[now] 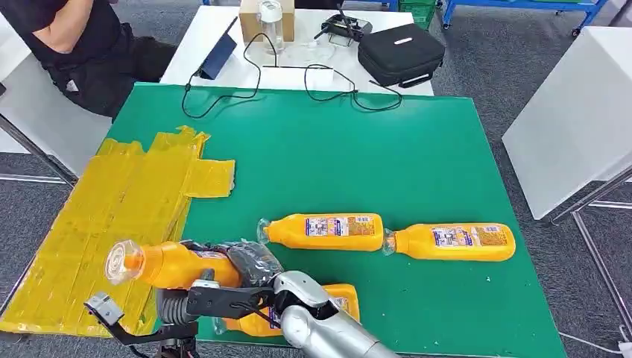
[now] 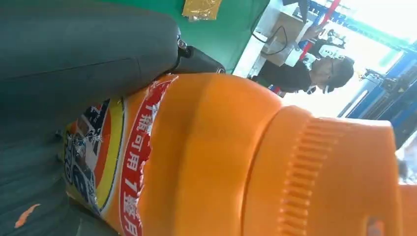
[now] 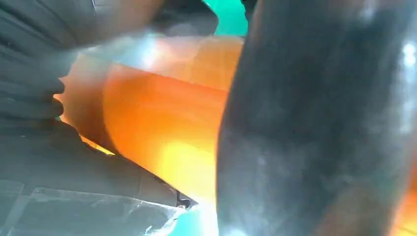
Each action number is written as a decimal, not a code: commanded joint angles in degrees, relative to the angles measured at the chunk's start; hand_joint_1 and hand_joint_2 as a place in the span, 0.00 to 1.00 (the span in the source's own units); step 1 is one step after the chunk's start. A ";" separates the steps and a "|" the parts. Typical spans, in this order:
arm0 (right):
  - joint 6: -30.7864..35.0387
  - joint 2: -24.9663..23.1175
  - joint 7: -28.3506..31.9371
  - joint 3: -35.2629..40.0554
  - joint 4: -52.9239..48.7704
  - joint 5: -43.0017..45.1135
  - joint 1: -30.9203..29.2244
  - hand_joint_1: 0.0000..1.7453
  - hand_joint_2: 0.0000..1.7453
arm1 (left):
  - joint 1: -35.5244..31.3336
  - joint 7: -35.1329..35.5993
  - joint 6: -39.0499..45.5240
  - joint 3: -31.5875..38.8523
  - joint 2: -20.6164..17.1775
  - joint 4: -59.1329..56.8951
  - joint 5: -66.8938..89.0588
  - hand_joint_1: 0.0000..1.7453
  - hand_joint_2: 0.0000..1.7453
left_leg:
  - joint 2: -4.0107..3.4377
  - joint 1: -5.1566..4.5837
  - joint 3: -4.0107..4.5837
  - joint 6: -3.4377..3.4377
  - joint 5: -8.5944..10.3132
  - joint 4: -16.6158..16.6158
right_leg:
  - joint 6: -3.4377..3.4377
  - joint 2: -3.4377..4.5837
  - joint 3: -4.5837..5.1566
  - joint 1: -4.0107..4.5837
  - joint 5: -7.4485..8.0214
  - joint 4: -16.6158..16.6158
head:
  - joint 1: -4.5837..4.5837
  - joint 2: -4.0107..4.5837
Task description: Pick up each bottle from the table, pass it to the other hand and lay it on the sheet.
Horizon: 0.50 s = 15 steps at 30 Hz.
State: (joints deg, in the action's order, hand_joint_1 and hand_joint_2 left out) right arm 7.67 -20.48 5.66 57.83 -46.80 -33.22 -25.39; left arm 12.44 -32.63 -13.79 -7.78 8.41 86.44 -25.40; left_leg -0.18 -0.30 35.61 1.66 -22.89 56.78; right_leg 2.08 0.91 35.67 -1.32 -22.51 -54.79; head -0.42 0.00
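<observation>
The green surface (image 1: 417, 142) filled most of the head view; a yellow sheet (image 1: 112, 216) lay on its left part, its far right flap reaching toward the middle; beyond the far edge stood a white table (image 1: 223, 67) carrying a black case (image 1: 400, 54), a cardboard box (image 1: 253, 21), a clear jar (image 1: 270, 22) and a dark tablet (image 1: 218, 56), with black cables (image 1: 313, 82) trailing onto the green; a person (image 1: 82, 45) in black sat at the far left; a second white table (image 1: 581, 112) stood to the right.

Two orange bottles lay end to end on the near right of the surface, the middle bottle (image 1: 326, 231) just left of the right bottle (image 1: 454, 242), their ends nearly touching; a third bottle (image 1: 339, 298) lay nearer, largely hidden behind the right arm (image 1: 328, 328).

The held bottle (image 1: 168, 262) hung over the sheet's near right edge, its clear cap pointing left; the left hand (image 1: 186, 302) was wrapped around it from below, and the right hand (image 1: 250, 262) clasped its base end; in the left wrist view the bottle's orange shoulder and ribbed neck crowded the frame beside the grey thumb (image 2: 83, 54); the right wrist view was blurred, orange plastic against dark fingers (image 3: 314, 128).
</observation>
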 commanded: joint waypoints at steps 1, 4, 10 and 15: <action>3.83 0.65 1.01 -0.93 4.25 -1.54 3.45 0.00 1.00 | -4.55 -1.02 -1.52 -2.04 -0.37 -1.58 -0.40 1.00 1.00 | 0.33 0.05 -0.24 -0.11 -0.02 -0.07 | -0.12 -0.38 -0.33 0.07 -0.11 0.06 | 0.02 0.00; 5.78 2.51 1.83 -6.07 -0.74 -3.23 6.21 0.00 0.00 | -3.62 -1.29 -1.37 -1.18 -0.21 -0.70 -0.36 1.00 1.00 | 0.42 0.09 -0.38 -0.15 -0.09 -0.05 | -0.18 -0.50 -0.50 0.11 -0.20 0.05 | 0.00 0.00; 12.94 9.71 3.04 -15.19 -25.00 -9.32 18.34 0.00 0.00 | 0.17 -5.05 6.23 4.81 0.06 4.08 8.08 1.00 1.00 | 0.33 0.10 -0.14 -0.07 -0.07 0.00 | -0.09 -0.34 -0.30 0.10 -0.12 0.07 | 0.02 0.00; 12.02 10.87 2.04 -15.93 -28.89 -10.16 19.93 0.00 0.00 | 0.74 -5.79 7.95 6.28 0.08 5.12 10.20 1.00 1.00 | 0.19 0.07 -0.16 -0.11 -0.17 0.05 | -0.12 -0.21 -0.32 0.08 -0.16 -0.02 | 0.00 0.00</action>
State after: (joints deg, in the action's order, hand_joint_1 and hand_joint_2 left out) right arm 20.20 -15.52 8.55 46.93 -61.33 -42.29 -11.96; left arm 12.61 -37.72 -7.24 -5.55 8.48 89.44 -17.04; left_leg -0.11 -0.31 35.71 1.65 -22.93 56.78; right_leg 2.09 0.89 35.66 -1.33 -22.52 -54.79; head -0.41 0.00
